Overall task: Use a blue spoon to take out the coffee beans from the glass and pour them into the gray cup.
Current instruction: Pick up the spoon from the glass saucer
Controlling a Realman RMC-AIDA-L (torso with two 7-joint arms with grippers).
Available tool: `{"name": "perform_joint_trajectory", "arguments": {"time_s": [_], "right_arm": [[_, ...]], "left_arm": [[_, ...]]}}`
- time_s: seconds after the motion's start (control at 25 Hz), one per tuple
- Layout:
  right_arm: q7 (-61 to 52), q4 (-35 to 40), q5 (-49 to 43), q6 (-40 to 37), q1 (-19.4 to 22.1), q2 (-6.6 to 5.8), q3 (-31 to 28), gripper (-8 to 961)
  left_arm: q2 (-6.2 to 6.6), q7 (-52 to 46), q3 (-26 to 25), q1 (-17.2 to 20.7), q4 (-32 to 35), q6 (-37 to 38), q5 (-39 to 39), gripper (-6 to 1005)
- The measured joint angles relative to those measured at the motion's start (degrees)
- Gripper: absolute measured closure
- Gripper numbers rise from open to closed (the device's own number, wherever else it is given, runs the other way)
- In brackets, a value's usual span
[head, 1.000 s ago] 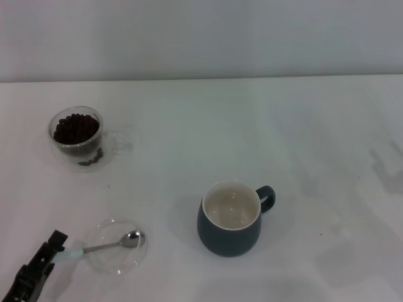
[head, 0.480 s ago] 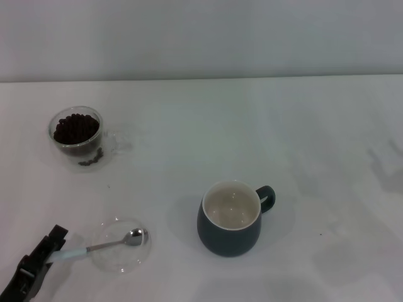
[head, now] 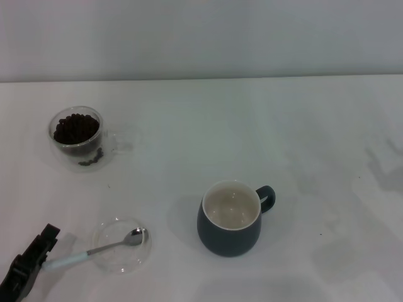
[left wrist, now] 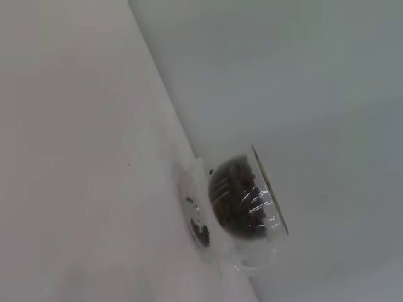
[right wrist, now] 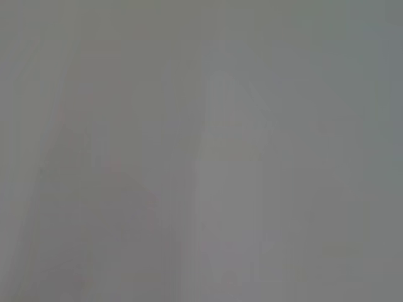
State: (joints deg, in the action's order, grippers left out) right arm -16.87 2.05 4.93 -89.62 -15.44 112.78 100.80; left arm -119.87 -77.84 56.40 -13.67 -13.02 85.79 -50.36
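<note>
The left pincer [head: 43,250] sat at the near left corner of the white surface [head: 252,138], low in the head view, with its dark fingers part open at the pale handle end of the spoon [head: 94,250]. The spoon lay nearly flat, slightly tilted, its handle running from the pincer toward the right and its silver bowl resting inside a shallow clear dish [head: 121,245] near the front edge. The bowl of the spoon looked empty.

The glass [head: 77,136] stood well apart from the dish, toward the far left part of the surface, upright and filled with beans [head: 76,128] up to near its rim. A few dark beans showed lower down at its base, seen through the thick wall. The left wrist view showed the same glass [left wrist: 245,204] farther off, the beans [left wrist: 236,204] dark inside its clear walls, standing on the pale surface [left wrist: 82,189].

The cup [head: 230,218] stood upright near the middle of the surface, toward the front edge, to the right of the dish and apart from it. Its loop handle pointed right and its cream inside held no beans that could be seen.

The right pincer was in none of the views; the right wrist view gave only a plain grey blur with nothing to make out
</note>
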Motion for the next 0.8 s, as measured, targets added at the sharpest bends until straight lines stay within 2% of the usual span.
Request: {"name": "perform_joint_trajectory", "arguments": {"time_s": [0.28,0.44,0.8], "right_arm": [[2.0,-0.3,0.0,0.4,0.3,1.04,0.0,444],[2.9,-0.3,0.1,0.7,0.5,1.61,0.0,444],[2.7,-0.3,0.1,0.8,0.8,1.32,0.0,443]], "left_arm": [[0.47,0.9,1.0,0.8,0.7,0.0,-0.5,569],[0.51,1.0,2.0,1.5,1.6,0.1,-0.8,569],[0.01,4.5,2.2,4.1,2.0,1.5,-1.4,560]]}}
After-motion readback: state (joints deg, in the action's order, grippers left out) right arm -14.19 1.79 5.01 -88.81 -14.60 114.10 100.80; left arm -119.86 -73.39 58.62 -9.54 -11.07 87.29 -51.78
